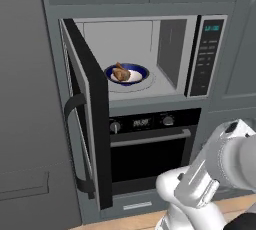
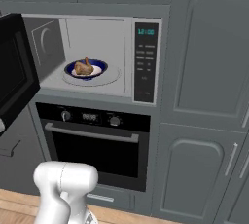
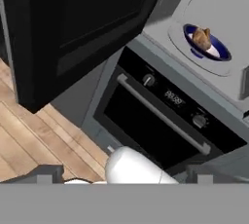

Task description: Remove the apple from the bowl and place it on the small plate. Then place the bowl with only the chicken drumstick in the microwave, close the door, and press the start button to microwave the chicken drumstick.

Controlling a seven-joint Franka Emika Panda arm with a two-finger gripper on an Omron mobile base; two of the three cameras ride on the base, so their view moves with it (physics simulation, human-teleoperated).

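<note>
The microwave [image 1: 172, 49] stands with its door [image 1: 91, 114] swung wide to the left. Inside, on the turntable, sits the blue-rimmed bowl [image 1: 142, 72] holding the chicken drumstick [image 1: 120, 73]. From the right base view the bowl [image 2: 99, 64] and the drumstick [image 2: 83, 68] lie left of the black control strip [image 2: 146, 62]. My gripper [image 3: 124, 175] is open and empty, raised in front of the microwave, back from the bowl [image 3: 222, 52] and the door [image 3: 73, 23]. The apple and the small plate are out of view.
A black knobbed oven [image 1: 150, 149] sits directly under the microwave. Grey cabinet fronts [image 2: 209, 72] rise to the right, and a tall grey panel [image 1: 25, 99] lies behind the open door. Wooden floor [image 3: 39, 130] runs below.
</note>
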